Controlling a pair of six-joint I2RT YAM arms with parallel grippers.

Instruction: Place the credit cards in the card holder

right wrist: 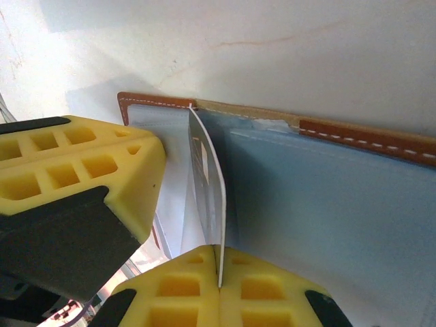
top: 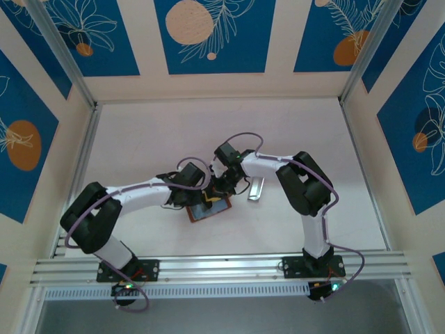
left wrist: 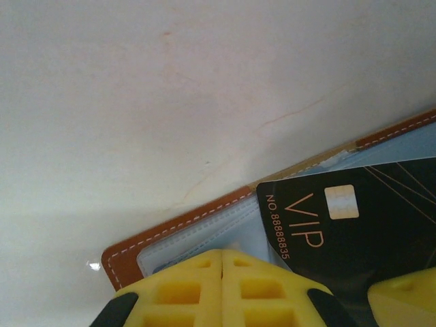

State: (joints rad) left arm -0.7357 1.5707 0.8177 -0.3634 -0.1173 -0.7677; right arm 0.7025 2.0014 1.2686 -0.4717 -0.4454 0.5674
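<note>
**Open room:** we find the far half of the table (top: pixel 229 132) free from wall to wall, and also the near strip ahead of the arm bases.

**Obstacles:**
- Both arms meet over the open card holder (top: pixel 212 210).
- The left gripper (left wrist: pixel 223 283) and right gripper (right wrist: pixel 219 283) sit close together there.
- A credit card (right wrist: pixel 210 184), pinched by the right gripper, stands on edge across the holder.
- A silvery-grey piece (top: pixel 258 188) lies just to its right.
</note>
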